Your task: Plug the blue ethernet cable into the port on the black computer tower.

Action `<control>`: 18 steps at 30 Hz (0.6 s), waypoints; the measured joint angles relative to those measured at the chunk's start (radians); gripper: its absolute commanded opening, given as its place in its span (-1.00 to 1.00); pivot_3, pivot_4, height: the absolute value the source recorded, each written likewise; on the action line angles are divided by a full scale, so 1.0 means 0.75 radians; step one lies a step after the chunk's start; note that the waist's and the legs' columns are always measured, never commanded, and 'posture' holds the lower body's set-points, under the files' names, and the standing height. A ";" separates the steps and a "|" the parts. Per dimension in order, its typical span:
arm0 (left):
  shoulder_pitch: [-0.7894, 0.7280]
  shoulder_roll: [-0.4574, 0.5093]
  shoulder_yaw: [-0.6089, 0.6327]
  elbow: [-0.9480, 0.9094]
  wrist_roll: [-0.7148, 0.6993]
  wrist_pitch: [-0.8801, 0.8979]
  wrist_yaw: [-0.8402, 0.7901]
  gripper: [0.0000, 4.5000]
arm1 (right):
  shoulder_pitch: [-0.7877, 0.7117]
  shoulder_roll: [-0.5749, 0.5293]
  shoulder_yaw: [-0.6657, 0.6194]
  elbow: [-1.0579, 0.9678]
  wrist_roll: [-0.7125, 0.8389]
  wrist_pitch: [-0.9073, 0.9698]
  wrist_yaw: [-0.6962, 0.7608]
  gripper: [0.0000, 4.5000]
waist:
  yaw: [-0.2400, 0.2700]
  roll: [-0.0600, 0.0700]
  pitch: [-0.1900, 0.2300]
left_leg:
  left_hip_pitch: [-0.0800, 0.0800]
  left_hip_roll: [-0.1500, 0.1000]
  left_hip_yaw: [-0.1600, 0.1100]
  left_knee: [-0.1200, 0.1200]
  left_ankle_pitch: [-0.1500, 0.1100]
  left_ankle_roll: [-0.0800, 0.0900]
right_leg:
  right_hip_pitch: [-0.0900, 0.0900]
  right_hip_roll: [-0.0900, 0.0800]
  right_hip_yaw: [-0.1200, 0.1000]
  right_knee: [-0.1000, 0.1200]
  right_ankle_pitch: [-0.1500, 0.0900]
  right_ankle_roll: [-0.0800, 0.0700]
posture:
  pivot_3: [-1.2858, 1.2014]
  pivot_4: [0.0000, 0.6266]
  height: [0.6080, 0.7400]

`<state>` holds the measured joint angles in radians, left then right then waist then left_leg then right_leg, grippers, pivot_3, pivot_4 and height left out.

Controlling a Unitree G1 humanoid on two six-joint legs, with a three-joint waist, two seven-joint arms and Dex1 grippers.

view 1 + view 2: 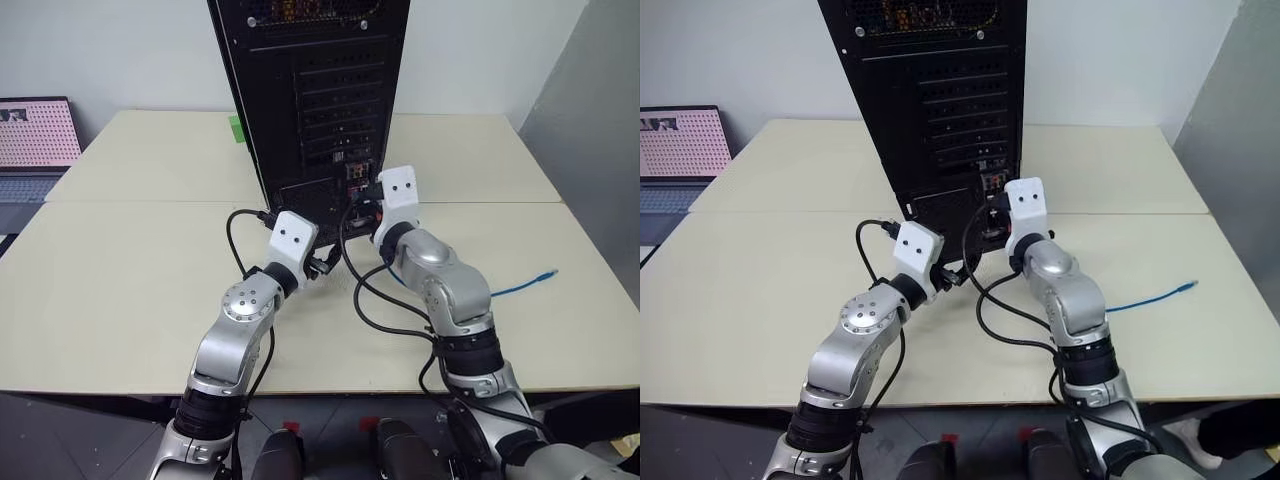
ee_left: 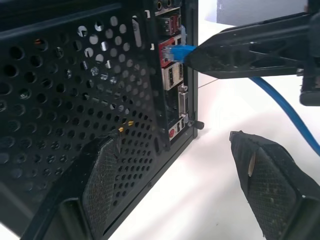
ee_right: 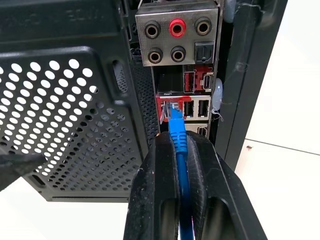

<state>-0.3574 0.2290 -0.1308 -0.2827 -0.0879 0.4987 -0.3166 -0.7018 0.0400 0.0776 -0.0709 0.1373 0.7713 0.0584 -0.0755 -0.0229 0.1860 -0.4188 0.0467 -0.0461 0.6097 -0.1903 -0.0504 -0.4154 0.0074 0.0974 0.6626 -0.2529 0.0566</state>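
Observation:
The black computer tower (image 1: pixel 320 90) stands upright on the table with its rear face toward me. My right gripper (image 3: pixel 177 142) is shut on the blue ethernet cable (image 3: pixel 180 150) just behind its plug (image 3: pixel 174 116). The plug's tip sits at the mouth of the port (image 2: pixel 165 54), a red-framed socket in the connector strip; how deep it sits is unclear. The cable's far end (image 1: pixel 541 273) lies on the table to the right. My left gripper (image 2: pixel 172 140) stands open beside the tower's lower rear corner, holding nothing, its fingers (image 2: pixel 100 180) flanking that corner.
A laptop (image 1: pixel 35 150) sits at the table's far left edge. A small green thing (image 1: pixel 236 128) lies behind the tower. Black robot cables (image 1: pixel 372 295) loop over the table between my arms. Audio jacks (image 3: pixel 176 27) and USB sockets (image 3: pixel 197 107) crowd around the port.

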 measured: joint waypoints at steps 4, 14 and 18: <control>0.000 -0.003 0.000 0.000 0.000 0.000 0.001 0.64 | -0.026 0.021 -0.010 0.025 0.002 0.009 -0.011 -1.00 | -0.012 0.000 0.000 | 0.000 0.000 0.000 0.000 0.000 0.000 | 0.000 0.000 0.000 0.000 0.000 0.000 | 0.03 -0.52 1.00; 0.000 -0.009 0.000 0.000 0.000 0.000 0.002 0.64 | -0.041 0.029 -0.020 0.046 0.001 0.009 -0.012 -1.00 | -0.013 0.000 0.000 | 0.000 0.000 0.000 0.000 0.000 0.000 | -0.001 0.000 0.001 0.001 0.000 0.000 | 0.03 -0.52 1.00; 0.000 -0.009 0.000 0.000 0.000 0.000 0.002 0.64 | -0.042 0.029 -0.019 0.052 0.001 0.004 -0.011 -1.00 | -0.013 0.000 0.000 | 0.000 0.000 0.000 0.000 0.000 0.000 | -0.001 0.000 0.001 0.001 0.000 0.000 | 0.03 -0.52 1.00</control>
<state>-0.3574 0.2219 -0.1309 -0.2827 -0.0878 0.4987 -0.3155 -0.7332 0.0618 0.0630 -0.0318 0.1381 0.7744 0.0502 -0.0852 -0.0228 0.1861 -0.4189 0.0467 -0.0459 0.6097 -0.1903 -0.0504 -0.4160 0.0075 0.0978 0.6631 -0.2528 0.0567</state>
